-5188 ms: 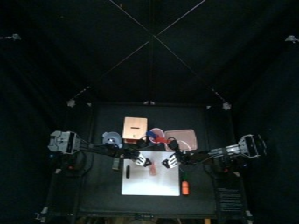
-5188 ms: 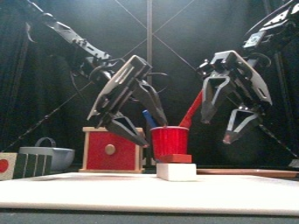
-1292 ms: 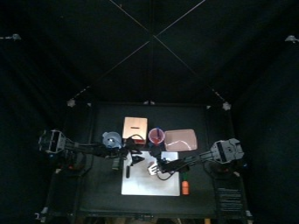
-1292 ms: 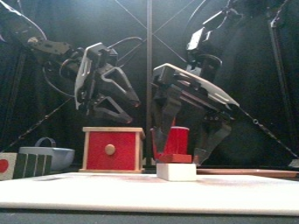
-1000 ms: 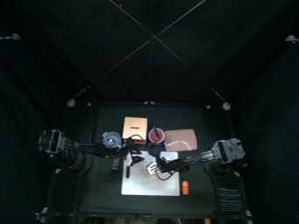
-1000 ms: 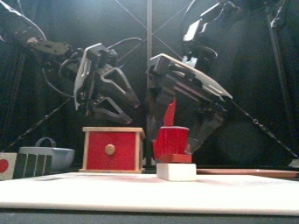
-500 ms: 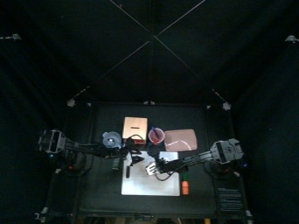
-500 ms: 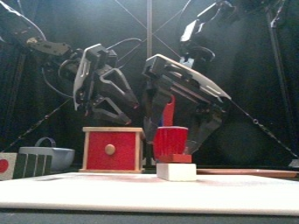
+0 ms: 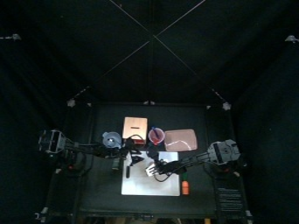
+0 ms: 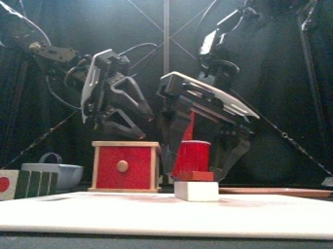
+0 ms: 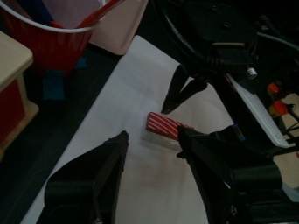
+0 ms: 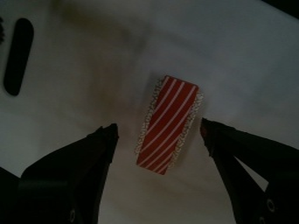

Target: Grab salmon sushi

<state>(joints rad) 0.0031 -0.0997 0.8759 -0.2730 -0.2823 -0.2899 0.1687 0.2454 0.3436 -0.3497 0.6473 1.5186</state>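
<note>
The sushi [image 12: 172, 122] is laid flat on the white mat [image 12: 93, 52] of the table [image 9: 205, 203], near a red cup [image 10: 194, 155]. The right hand [image 12: 160, 133] is positioned directly above it, fully open and empty. The left hand [image 11: 152, 149] is held nearby, open, nothing gripped.
</note>
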